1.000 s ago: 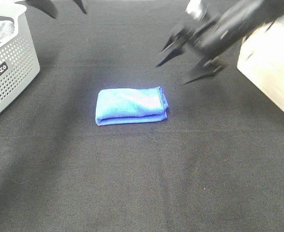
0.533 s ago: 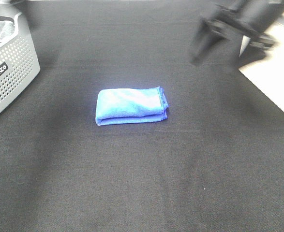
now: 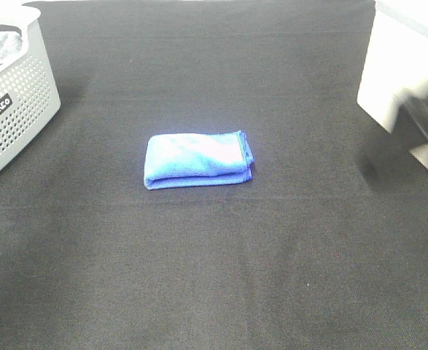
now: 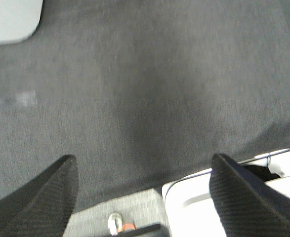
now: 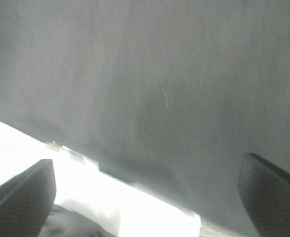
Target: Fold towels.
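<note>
Overexposed whites, blurred wrist views

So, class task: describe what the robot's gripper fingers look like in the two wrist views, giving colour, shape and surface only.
In the left wrist view the left gripper has two black fingers that taper to rounded tips, with a fine ribbed texture. The right gripper has matching dark, rounded, ribbed fingers. No cables or markings show on them. In the exterior high view the right arm is only a dark blur.

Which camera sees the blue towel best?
The exterior high view. There the blue towel lies folded and in full view on the black table. The left wrist and right wrist views show none of it, only dark cloth between their open jaws.
</note>
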### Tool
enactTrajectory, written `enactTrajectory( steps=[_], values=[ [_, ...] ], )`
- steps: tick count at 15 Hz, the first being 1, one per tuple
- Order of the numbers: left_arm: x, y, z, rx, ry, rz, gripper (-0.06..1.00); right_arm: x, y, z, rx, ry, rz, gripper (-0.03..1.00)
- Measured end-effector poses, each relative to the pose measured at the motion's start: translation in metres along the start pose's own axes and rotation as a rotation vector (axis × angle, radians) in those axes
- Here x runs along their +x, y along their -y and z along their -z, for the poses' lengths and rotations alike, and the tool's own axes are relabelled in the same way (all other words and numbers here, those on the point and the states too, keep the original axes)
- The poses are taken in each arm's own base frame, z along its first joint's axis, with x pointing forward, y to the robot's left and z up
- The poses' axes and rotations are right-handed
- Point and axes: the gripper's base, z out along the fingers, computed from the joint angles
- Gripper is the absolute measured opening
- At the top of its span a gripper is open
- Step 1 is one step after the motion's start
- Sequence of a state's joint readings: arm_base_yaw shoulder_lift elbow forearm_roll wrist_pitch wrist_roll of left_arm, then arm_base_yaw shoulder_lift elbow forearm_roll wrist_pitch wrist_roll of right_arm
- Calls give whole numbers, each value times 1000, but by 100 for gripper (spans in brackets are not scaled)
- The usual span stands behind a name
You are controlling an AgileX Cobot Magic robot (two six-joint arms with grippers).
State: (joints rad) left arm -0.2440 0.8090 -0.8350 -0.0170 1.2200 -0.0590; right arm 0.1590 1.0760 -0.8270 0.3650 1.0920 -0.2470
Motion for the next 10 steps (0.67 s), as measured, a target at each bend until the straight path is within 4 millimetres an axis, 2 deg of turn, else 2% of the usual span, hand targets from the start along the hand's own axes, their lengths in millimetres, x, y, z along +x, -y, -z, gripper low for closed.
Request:
enactTrajectory(
  steps=[2,5,8,10],
  values=[
    [48,-3,12,7,121,-5,71,43,-3,5,26,40,25,94],
    [101,-6,25,19,349,-15,71,93,-7,14,69,185,80,94],
    [133,-5,25,42,546,-105,71,128,-12,34,133,385,160,94],
    [135,-1,24,70,587,-176,71,142,-10,43,201,470,178,94]
  ],
)
